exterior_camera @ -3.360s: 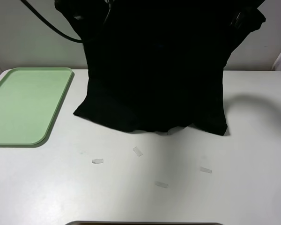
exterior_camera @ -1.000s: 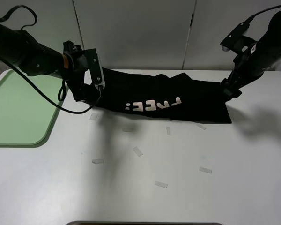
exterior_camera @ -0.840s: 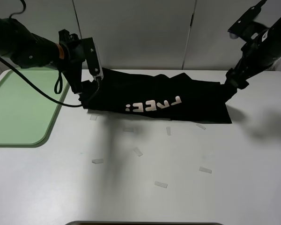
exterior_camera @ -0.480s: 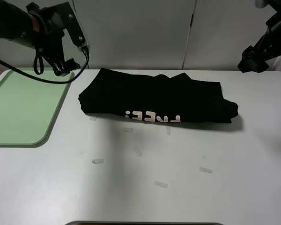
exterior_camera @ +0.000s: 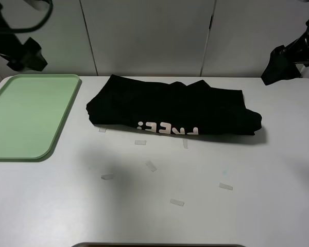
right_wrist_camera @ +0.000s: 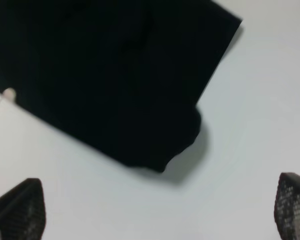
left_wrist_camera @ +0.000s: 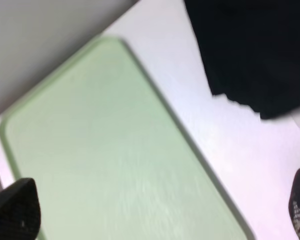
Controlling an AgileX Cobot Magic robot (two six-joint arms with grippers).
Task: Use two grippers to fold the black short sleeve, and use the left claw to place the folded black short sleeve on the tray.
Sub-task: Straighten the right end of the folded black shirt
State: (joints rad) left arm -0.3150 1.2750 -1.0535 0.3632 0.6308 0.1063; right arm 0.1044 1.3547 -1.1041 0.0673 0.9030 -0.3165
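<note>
The black short sleeve [exterior_camera: 175, 108] lies folded into a long band across the back middle of the table, its pale "FREE!" lettering upside down along the front edge. To its left lies the light green tray [exterior_camera: 26, 116], with nothing on it. My left gripper [exterior_camera: 21, 54] hangs high above the tray's far end, apart from the shirt. In the left wrist view the gripper [left_wrist_camera: 157, 212] is open over the tray [left_wrist_camera: 115, 165], with the shirt's corner [left_wrist_camera: 250, 50] beyond. My right gripper [exterior_camera: 280, 64] hovers off the shirt's right end. It [right_wrist_camera: 157, 210] is open above the shirt's end [right_wrist_camera: 105, 75], holding nothing.
Several small tape strips [exterior_camera: 152, 165] are scattered on the white table [exterior_camera: 206, 216] in front of the shirt. Pale wall panels stand right behind the table. A dark edge [exterior_camera: 159, 245] runs along the bottom of the high view.
Both grippers have let go of the shirt, risen and swung outward, the left toward the tray, the right to the far right. The shirt has settled flat, its lettering now at the front edge.
</note>
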